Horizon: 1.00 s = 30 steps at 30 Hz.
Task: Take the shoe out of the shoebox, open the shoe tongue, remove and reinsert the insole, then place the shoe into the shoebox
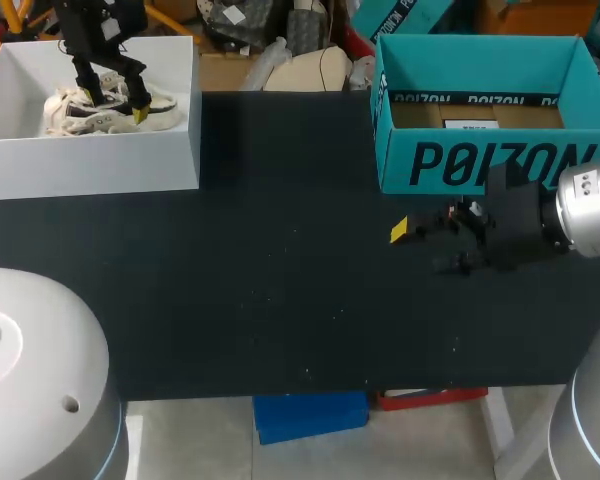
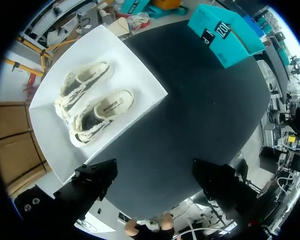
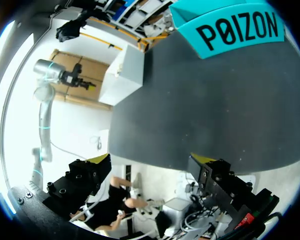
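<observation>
Hanging above the white cardboard shoebox (image 1: 90,165), the left gripper (image 1: 115,100) has its two fingers spread wide and holds nothing. I judge that this is the approach for the first step, because the fingers point down at the pair inside. The cream fabric shoe with a dark lining (image 2: 102,115) lies on the box floor, just beside a second cream shoe of the same kind (image 2: 85,80). Both rest on their soles, openings upward. In the left wrist view neither shoe touches the fingers, so no shoe is lifted yet. The wide opening is probably meant to pass over the sides of one shoe.

The right gripper (image 3: 152,159) is also released and empty. It hovers over the black table surface (image 1: 280,280), in front of the open teal cardboard box (image 1: 480,160) and well apart from the shoes. My guess is that it waits there to help with the tongue and insole.
</observation>
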Each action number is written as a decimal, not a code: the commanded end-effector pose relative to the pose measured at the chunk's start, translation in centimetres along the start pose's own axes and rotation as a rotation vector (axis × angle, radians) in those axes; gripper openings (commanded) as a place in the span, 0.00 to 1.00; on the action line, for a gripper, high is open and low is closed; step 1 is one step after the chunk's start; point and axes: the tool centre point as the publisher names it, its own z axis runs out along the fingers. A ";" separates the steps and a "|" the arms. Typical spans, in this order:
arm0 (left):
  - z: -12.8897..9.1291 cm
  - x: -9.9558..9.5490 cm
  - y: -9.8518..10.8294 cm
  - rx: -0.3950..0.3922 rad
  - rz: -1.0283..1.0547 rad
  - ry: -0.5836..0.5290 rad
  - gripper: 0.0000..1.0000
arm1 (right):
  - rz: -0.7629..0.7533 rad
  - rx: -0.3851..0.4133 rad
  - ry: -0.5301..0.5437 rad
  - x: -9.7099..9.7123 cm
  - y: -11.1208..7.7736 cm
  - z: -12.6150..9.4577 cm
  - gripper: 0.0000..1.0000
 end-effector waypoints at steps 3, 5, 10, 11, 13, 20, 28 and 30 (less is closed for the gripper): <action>0.4 -0.1 -0.1 0.005 -0.001 0.001 1.00 | 0.001 0.000 -0.002 0.1 0.0 0.1 1.00; 0.4 -0.1 -0.1 0.005 -0.001 0.001 1.00 | 0.001 0.000 -0.002 0.1 0.0 0.1 1.00; 0.4 -0.1 -0.1 0.005 -0.001 0.001 1.00 | 0.001 0.000 -0.002 0.1 0.0 0.1 1.00; 0.4 -0.1 -0.1 0.005 -0.001 0.001 1.00 | 0.001 0.000 -0.002 0.1 0.0 0.1 1.00; 0.4 -0.1 -0.1 0.005 -0.001 0.001 1.00 | -0.002 0.054 -0.047 -0.1 0.5 0.2 1.00; 0.4 -0.1 -0.1 0.005 -0.001 0.001 1.00 | -0.040 0.207 -0.220 -0.1 4.1 -0.2 1.00; 0.4 -0.1 -0.1 0.005 -0.001 0.001 1.00 | -0.103 0.312 -0.402 -0.1 9.5 0.0 1.00; 0.4 -0.1 -0.1 0.005 -0.001 0.001 1.00 | -0.123 0.341 -0.431 0.1 10.5 0.3 1.00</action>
